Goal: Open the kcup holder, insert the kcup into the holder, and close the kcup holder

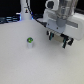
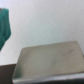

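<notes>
The kcup (image 1: 30, 41), a small white pod with a green top, stands upright on the white table towards the exterior view's left. My gripper (image 1: 59, 39) hangs to its right, well apart from it, with its dark fingers (image 1: 50, 35) spread open and nothing between them. In the wrist view a boxy unit with a flat grey top (image 2: 47, 61) fills the lower part; it looks like the kcup holder seen from above, and its drawer fronts are hidden. In the exterior view the arm covers the holder.
A white post with a blue light (image 1: 26, 12) and dark cables stand at the back of the table (image 1: 20, 62). A green-padded finger of my gripper shows at the edge of the wrist view.
</notes>
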Robot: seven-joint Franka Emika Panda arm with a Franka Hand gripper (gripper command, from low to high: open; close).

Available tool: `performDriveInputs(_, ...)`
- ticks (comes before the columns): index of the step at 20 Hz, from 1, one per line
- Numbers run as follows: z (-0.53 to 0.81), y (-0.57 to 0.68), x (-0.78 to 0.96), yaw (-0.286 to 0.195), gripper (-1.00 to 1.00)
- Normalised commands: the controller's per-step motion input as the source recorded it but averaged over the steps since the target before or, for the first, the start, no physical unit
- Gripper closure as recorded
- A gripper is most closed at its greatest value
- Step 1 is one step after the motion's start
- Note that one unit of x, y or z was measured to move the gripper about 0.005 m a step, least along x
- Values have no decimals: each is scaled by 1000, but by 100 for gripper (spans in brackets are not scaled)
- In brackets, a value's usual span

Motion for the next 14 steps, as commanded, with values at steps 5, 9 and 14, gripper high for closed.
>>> performDriveInputs(5, 253, -504, -118, -232, -100)
performDriveInputs(9, 196, -450, -230, -246, -100)
performDriveInputs(14, 99, -377, -350, -256, -100)
